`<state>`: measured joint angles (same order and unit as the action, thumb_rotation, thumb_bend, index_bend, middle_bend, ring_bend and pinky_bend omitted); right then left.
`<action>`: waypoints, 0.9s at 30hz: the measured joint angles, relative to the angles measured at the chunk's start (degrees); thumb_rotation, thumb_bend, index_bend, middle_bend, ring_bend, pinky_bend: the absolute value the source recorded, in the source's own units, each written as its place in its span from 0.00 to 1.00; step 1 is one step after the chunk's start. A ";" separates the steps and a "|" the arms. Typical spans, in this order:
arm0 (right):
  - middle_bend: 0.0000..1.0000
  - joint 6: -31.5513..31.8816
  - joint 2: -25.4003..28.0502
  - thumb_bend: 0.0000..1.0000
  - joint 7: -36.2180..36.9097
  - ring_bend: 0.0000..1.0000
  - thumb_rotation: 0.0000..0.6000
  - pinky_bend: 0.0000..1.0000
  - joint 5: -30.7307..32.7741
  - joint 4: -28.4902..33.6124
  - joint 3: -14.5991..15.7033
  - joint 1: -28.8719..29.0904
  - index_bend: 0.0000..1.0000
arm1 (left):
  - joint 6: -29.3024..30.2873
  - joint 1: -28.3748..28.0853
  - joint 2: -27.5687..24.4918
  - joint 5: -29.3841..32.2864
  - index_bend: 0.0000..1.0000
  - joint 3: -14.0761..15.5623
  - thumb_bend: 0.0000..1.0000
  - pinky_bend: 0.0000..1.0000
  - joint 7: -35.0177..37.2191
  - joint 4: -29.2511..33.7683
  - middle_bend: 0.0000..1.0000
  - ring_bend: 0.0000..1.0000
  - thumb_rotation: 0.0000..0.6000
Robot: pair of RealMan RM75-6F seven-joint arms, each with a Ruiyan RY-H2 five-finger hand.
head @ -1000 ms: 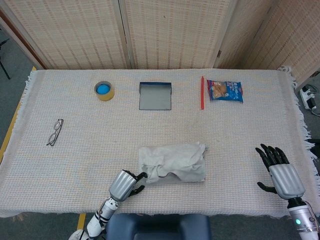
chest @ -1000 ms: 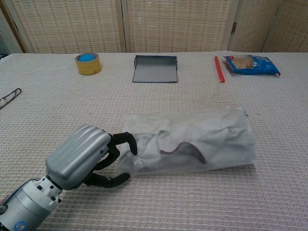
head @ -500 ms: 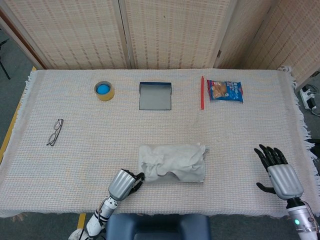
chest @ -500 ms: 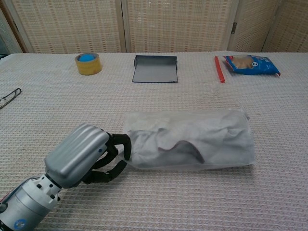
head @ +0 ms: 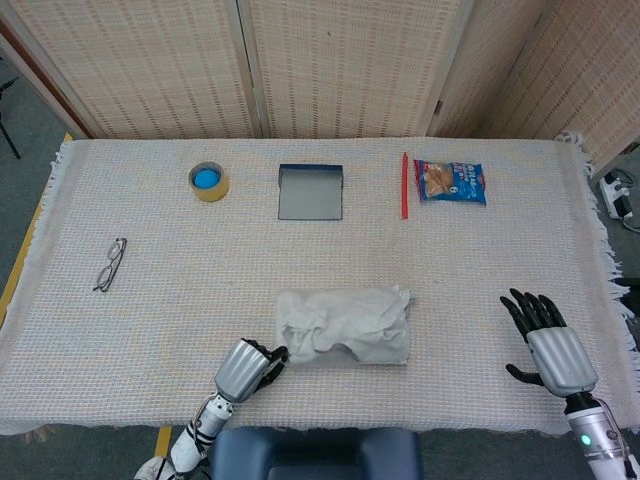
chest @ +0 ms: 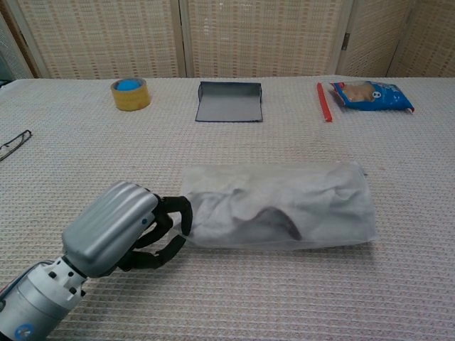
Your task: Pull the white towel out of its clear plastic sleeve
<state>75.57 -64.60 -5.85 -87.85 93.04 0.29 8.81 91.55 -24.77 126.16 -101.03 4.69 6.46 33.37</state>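
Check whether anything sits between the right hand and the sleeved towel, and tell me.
Nothing visible does. The right hand hovers open at the table's right side, and only bare tablecloth lies between it and the towel in its sleeve. The left hand already grips the opposite end.

A: What lies along the far edge of the woven cloth [head: 150, 330]?

B: From left to right: a yellow tape roll [head: 208, 181] with a blue core, a dark open tray [head: 310, 192], a red stick [head: 404, 185], possibly a pen, and just beside it a blue snack packet [head: 450, 182].

A: And at the left?

B: Folded eyeglasses [head: 109, 264], well apart. Wicker screens [head: 340, 65] stand behind.
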 measured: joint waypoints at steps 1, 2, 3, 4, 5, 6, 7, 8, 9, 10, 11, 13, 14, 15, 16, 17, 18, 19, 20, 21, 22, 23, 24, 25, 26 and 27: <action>0.00 -0.40 -1.03 0.11 0.99 0.00 1.00 0.00 -0.04 -1.02 -0.24 0.45 0.00 | 0.07 0.01 -0.27 -0.12 0.74 0.16 0.70 1.00 -0.14 0.32 1.00 1.00 1.00; 0.00 -0.82 -1.95 0.12 1.90 0.00 1.00 0.00 -0.13 -2.00 -0.40 0.89 0.00 | 0.09 0.00 -0.47 -0.21 0.74 0.26 0.70 1.00 -0.33 0.57 1.00 1.00 1.00; 0.00 -1.32 -2.92 0.13 2.98 0.00 1.00 0.00 -0.26 -3.08 -0.55 1.38 0.02 | 0.10 0.00 -0.68 -0.29 0.74 0.37 0.70 1.00 -0.54 0.81 1.00 1.00 1.00; 0.00 -2.09 -4.17 0.15 4.64 0.00 1.00 0.00 -0.54 -4.48 -0.70 2.14 0.05 | 0.06 -0.01 -0.96 -0.36 0.74 0.48 0.70 1.00 -0.86 1.05 1.00 1.00 1.00; 0.00 -2.75 -5.09 0.17 6.06 0.00 1.00 0.00 -0.84 -5.51 -0.77 2.78 0.09 | -0.05 -0.04 -1.13 -0.38 0.74 0.52 0.70 1.00 -1.09 1.26 1.00 1.00 1.00; 0.00 -3.46 -6.00 0.19 7.58 0.00 1.00 0.00 -1.18 -6.52 -0.83 3.47 0.14 | -0.16 -0.08 -1.26 -0.37 0.74 0.52 0.70 1.00 -1.25 1.44 1.00 1.00 1.00; 0.00 -4.22 -6.93 0.21 9.18 0.00 1.00 0.00 -1.58 -7.54 -0.87 4.23 0.18 | -0.27 -0.21 -1.40 -0.31 0.74 0.41 0.70 1.00 -1.39 1.69 1.00 1.00 1.00; 0.00 -5.28 -8.25 0.23 11.37 0.00 1.00 0.00 -2.20 -9.01 -0.92 5.36 0.19 | -0.32 -0.31 -1.49 -0.26 0.75 0.31 0.70 1.00 -1.47 1.86 1.00 1.00 1.00; 0.00 -6.14 -9.33 0.24 12.97 0.00 1.00 0.00 -2.68 -10.21 -0.96 6.32 0.21 | -0.35 -0.39 -1.58 -0.22 0.75 0.23 0.70 1.00 -1.51 2.03 1.00 1.00 1.00; 0.00 -7.30 -10.85 0.25 14.91 0.00 1.00 0.00 -3.28 -11.84 -1.05 7.69 0.21 | -0.35 -0.50 -1.71 -0.20 0.75 0.13 0.70 1.00 -1.58 2.27 1.00 1.00 1.00; 0.00 -8.07 -12.00 0.25 16.05 0.00 1.00 0.00 -3.65 -13.01 -1.17 8.70 0.22 | -0.36 -0.57 -1.85 -0.19 0.75 0.09 0.70 1.00 -1.65 2.46 1.00 1.00 1.00; 0.00 -9.69 -14.41 0.26 17.50 0.00 1.00 0.00 -4.18 -15.16 -1.63 10.88 0.23 | -0.38 -0.71 -2.18 -0.19 0.75 0.02 0.69 1.00 -1.84 2.77 1.00 1.00 1.00; 0.00 -10.36 -15.29 0.27 17.82 0.00 1.00 0.00 -4.19 -15.76 -1.97 11.73 0.24 | -0.41 -0.75 -2.34 -0.16 0.75 -0.03 0.69 1.00 -1.89 2.89 1.00 1.00 1.00; 0.00 -11.05 -16.00 0.27 18.07 0.00 1.00 0.00 -4.10 -16.18 -2.33 12.50 0.24 | -0.42 -0.79 -2.51 -0.13 0.75 -0.09 0.69 1.00 -1.93 2.99 1.00 1.00 1.00; 0.00 -11.98 -16.74 0.28 18.31 0.00 1.00 0.00 -3.83 -16.53 -2.80 13.42 0.24 | -0.42 -0.80 -2.67 -0.07 0.75 -0.14 0.69 1.00 -1.96 3.12 1.00 1.00 1.00; 0.00 -12.67 -17.23 0.28 18.51 0.00 1.00 0.00 -3.51 -16.72 -3.15 14.06 0.24 | -0.44 -0.81 -2.74 -0.02 0.75 -0.19 0.69 1.00 -1.96 3.21 1.00 1.00 1.00; 0.00 -13.61 -17.85 0.28 18.75 0.00 1.00 0.00 -2.98 -16.96 -3.61 14.87 0.25 | -0.43 -0.82 -2.84 0.03 0.75 -0.24 0.69 1.00 -1.96 3.30 1.00 1.00 1.00; 0.00 -14.06 -18.15 0.28 18.85 0.00 1.00 0.00 -2.70 -17.08 -3.84 15.26 0.25 | -0.40 -0.85 -2.99 0.07 0.75 -0.32 0.69 1.00 -1.95 3.46 1.00 1.00 1.00; 0.00 -14.94 -18.81 0.28 18.95 0.00 1.00 0.00 -2.06 -17.40 -4.31 16.02 0.25 | -0.37 -0.89 -3.08 0.09 0.75 -0.38 0.69 1.00 -1.96 3.61 1.00 1.00 1.00; 0.00 -15.50 -19.32 0.28 18.90 0.00 1.00 0.00 -1.53 -17.71 -4.66 16.56 0.27 | -0.34 -0.94 -3.21 0.10 0.75 -0.44 0.69 1.00 -1.99 3.77 1.00 1.00 1.00; 0.00 -16.00 -19.79 0.28 18.74 0.00 1.00 0.00 -1.00 -18.01 -4.97 17.06 0.28 | -0.28 -0.97 -3.38 0.10 0.75 -0.47 0.69 1.00 -2.03 3.93 1.00 1.00 1.00; 0.00 -16.53 -20.36 0.28 18.41 0.00 1.00 0.00 -0.33 -18.43 -5.34 17.60 0.29 | -0.25 -0.99 -3.50 0.10 0.75 -0.49 0.69 1.00 -2.04 4.04 1.00 1.00 1.00; 0.00 -16.81 -20.81 0.28 18.09 0.00 1.00 0.00 0.19 -18.81 -5.60 17.90 0.30 | -0.21 -1.04 -3.62 0.10 0.75 -0.54 0.69 1.00 -2.07 4.19 1.00 1.00 1.00; 0.00 -17.03 -21.25 0.28 17.76 0.00 1.00 0.00 0.68 -19.24 -5.83 18.12 0.31 | -0.17 -1.08 -3.78 0.10 0.75 -0.58 0.69 1.00 -2.12 4.34 1.00 1.00 1.00; 0.00 -17.31 -21.82 0.28 17.39 0.00 1.00 0.00 1.27 -19.82 -6.09 18.41 0.32 | -0.17 -1.11 -3.89 0.09 0.75 -0.59 0.69 1.00 -2.13 4.44 1.00 1.00 1.00; 0.00 -17.50 -22.27 0.29 17.19 0.00 1.00 0.00 1.70 -20.27 -6.27 18.62 0.33 | -0.17 -1.15 -4.00 0.09 0.75 -0.60 0.69 1.00 -2.15 4.53 1.00 1.00 1.00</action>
<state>58.06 -86.87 11.34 -86.15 72.77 -5.97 27.42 91.38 -25.91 122.16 -100.95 4.09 4.31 37.90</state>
